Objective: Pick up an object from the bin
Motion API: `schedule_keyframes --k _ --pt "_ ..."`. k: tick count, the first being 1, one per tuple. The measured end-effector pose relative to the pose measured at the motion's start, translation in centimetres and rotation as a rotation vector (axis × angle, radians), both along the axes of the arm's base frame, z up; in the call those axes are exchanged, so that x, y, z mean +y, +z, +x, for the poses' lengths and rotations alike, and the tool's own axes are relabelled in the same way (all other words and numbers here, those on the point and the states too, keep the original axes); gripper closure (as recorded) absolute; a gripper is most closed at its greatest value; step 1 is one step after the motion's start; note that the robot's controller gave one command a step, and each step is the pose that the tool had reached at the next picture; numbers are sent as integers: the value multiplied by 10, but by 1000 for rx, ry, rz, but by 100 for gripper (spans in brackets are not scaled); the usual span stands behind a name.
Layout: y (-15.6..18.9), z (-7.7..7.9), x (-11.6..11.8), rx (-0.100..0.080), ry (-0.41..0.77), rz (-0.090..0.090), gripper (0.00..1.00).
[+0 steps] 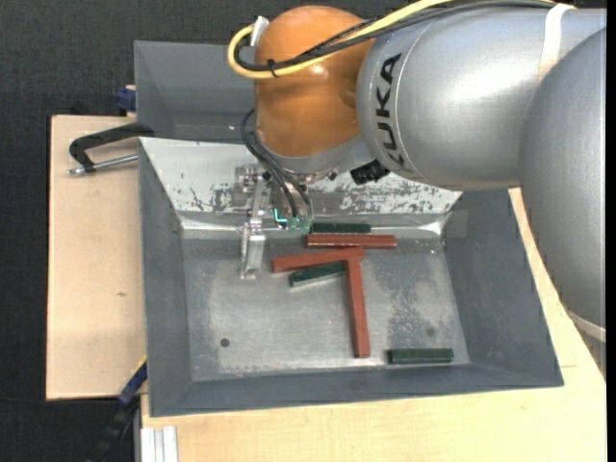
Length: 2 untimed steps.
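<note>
The short red-brown bar (308, 261) is the thing nearest the gripper (252, 258). Much is hidden from us. The orange cover (308, 85) and the silver arm (481, 85) mask the back wall of the bin (164, 287) and the gripper's upper part. We cannot tell whether the gripper is spread or pressed together.

Our landmark is the long red-brown bar (358, 306), which runs front to back on the bin floor. The short red-brown bar starts at the landmark's far end and stretches toward the view's left. Its long axis lies crosswise, slightly tilted, and its free end points at the gripper, just beside it. Whether the two bars overlap where they meet we cannot make out.

Just nearer the front, a short dark green bar (318, 275) touches the landmark's left side and tilts likewise. Beyond the landmark's far end lie a second red-brown bar (351, 242) and, behind that, a dark green bar (339, 227), both crosswise. The left end of that green bar is hard to make out against the gripper's body. Near the landmark's front end, toward the view's right, another dark green bar (420, 356) lies apart.
</note>
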State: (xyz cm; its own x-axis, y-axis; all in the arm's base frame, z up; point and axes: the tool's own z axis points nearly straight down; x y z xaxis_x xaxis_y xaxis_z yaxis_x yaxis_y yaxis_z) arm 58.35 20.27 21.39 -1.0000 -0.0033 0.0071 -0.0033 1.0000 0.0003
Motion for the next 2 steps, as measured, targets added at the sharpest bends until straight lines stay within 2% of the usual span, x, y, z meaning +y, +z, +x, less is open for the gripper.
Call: schedule_keyframes --k 1,2 --pt "5 2 -1 -9 -2 2 0" --pt "-20 2 -16 -18 150 5 0"
